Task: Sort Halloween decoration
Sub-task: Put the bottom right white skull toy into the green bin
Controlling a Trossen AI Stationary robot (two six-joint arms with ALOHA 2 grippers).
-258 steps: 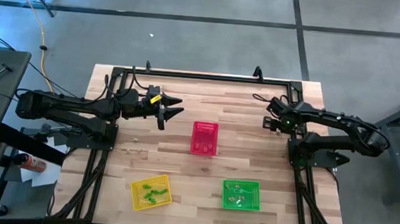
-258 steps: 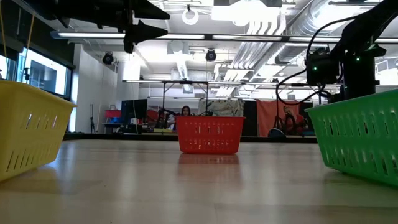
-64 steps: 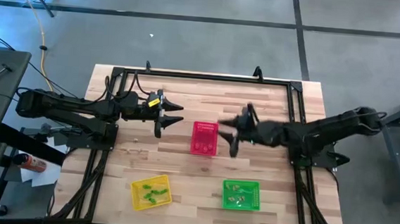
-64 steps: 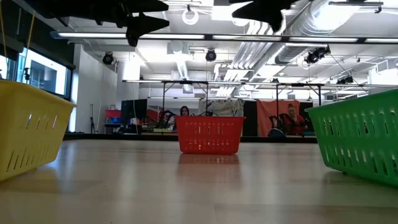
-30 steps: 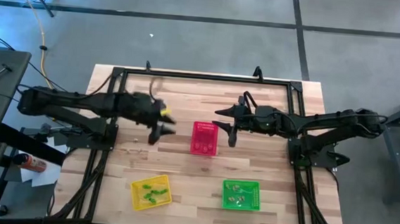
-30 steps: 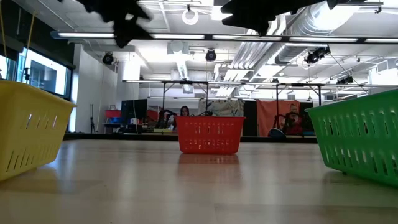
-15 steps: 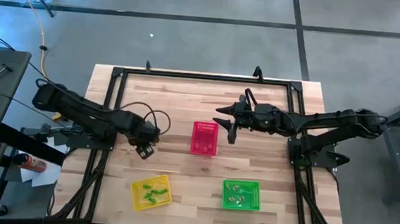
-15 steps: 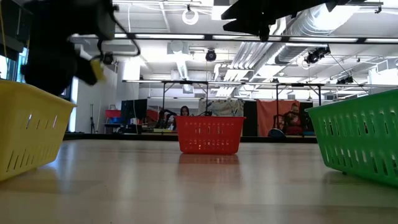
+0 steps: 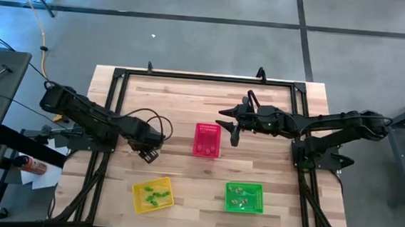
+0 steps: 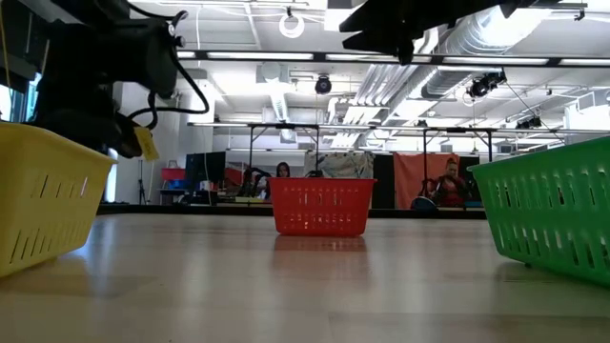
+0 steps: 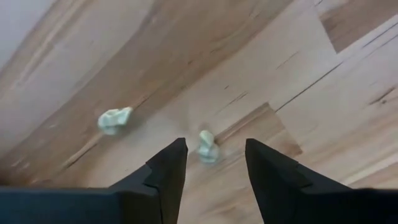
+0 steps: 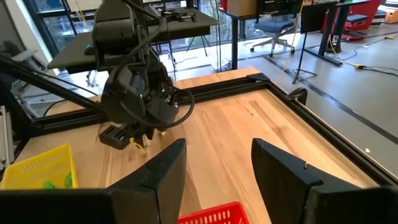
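High view: your left gripper [image 9: 147,152] hangs low over bare table [image 9: 184,176] between the yellow basket [image 9: 152,195] and red basket [image 9: 207,140], presumably to reach loose pieces; the trinkets beneath it are hidden here. Your right gripper [image 9: 232,125] waits beside the red basket.

Left wrist view: fingers apart, straddling one pale trinket [image 11: 208,147]; a second pale trinket [image 11: 115,119] lies near.

Right wrist view: fingers apart, holding nothing.
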